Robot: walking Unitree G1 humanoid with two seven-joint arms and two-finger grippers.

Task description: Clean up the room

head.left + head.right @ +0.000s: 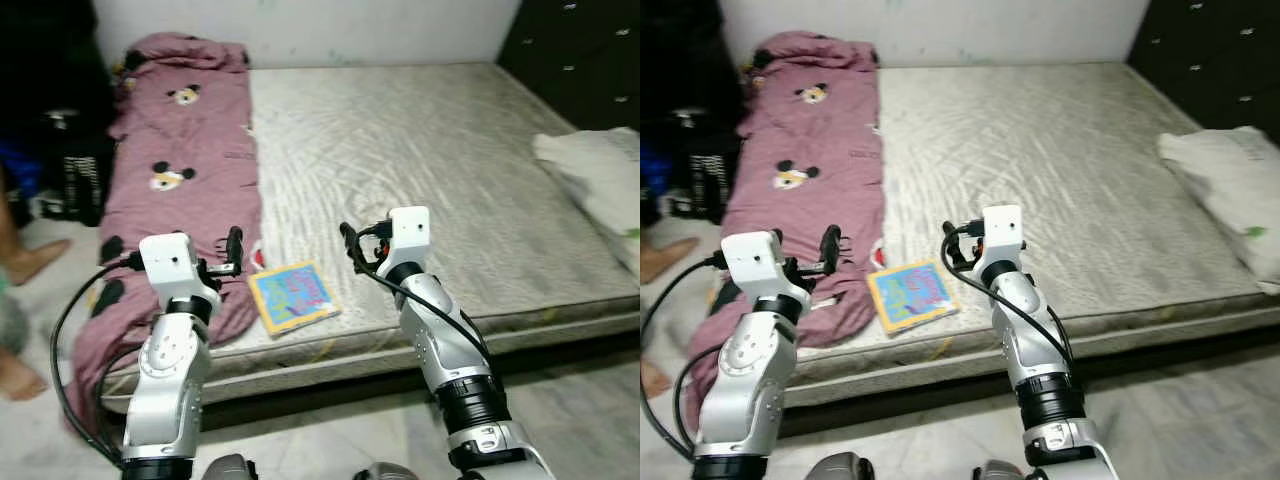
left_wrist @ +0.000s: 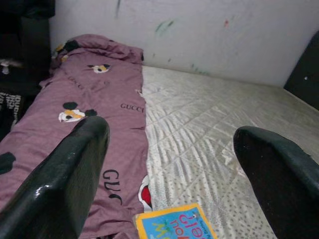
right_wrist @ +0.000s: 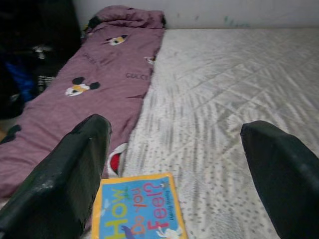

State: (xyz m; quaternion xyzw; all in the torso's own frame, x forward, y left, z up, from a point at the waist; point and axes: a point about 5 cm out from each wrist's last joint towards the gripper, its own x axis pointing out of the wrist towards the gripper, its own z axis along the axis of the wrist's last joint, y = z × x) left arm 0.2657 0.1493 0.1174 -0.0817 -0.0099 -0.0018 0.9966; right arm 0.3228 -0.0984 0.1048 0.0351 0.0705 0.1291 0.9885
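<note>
A children's book with a yellow border and blue cover lies flat near the front edge of the bare mattress. A purple blanket with cartoon mouse prints runs along the mattress's left side, and its lower end hangs over the front. My left gripper hovers open just left of the book, over the blanket's edge. My right gripper hovers open just right of the book. In the right wrist view the book lies low between the two spread fingers. Neither gripper holds anything.
A white pillow rests at the mattress's right edge. A dark dresser stands at the back right. On the left are a black bag and a person's bare foot on the pale floor.
</note>
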